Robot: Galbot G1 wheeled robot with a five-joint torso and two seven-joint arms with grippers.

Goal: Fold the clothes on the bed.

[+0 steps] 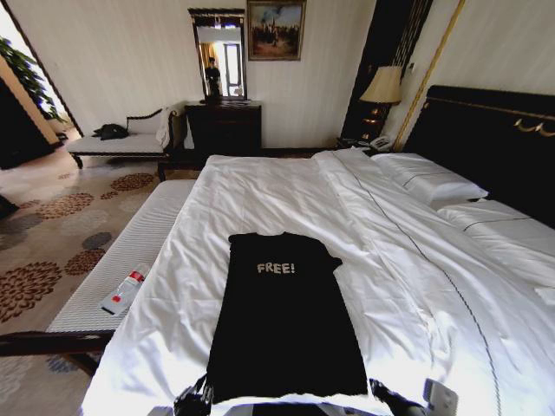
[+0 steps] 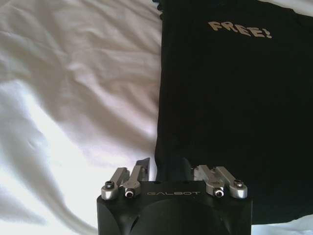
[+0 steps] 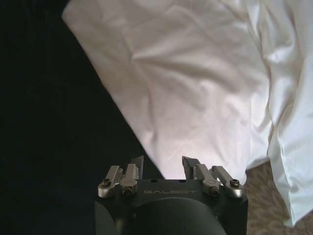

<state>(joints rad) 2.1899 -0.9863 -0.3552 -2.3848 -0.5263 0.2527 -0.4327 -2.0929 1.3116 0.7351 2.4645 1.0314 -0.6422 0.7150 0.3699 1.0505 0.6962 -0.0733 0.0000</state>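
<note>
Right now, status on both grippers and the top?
Left gripper open at black FREE! top's hem corner. Right gripper open at opposite corner. Top flat, unfolded on white duvet. Nothing in the way.

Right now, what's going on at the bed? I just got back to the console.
A black top with "FREE!" on the chest lies spread flat on the white duvet of the bed, not yet folded. Both arms are low at its near hem: the left gripper is open at the hem's left corner, straddling the fabric edge, and the right gripper is open at the right corner, where black cloth meets white duvet. Neither holds anything.
</note>
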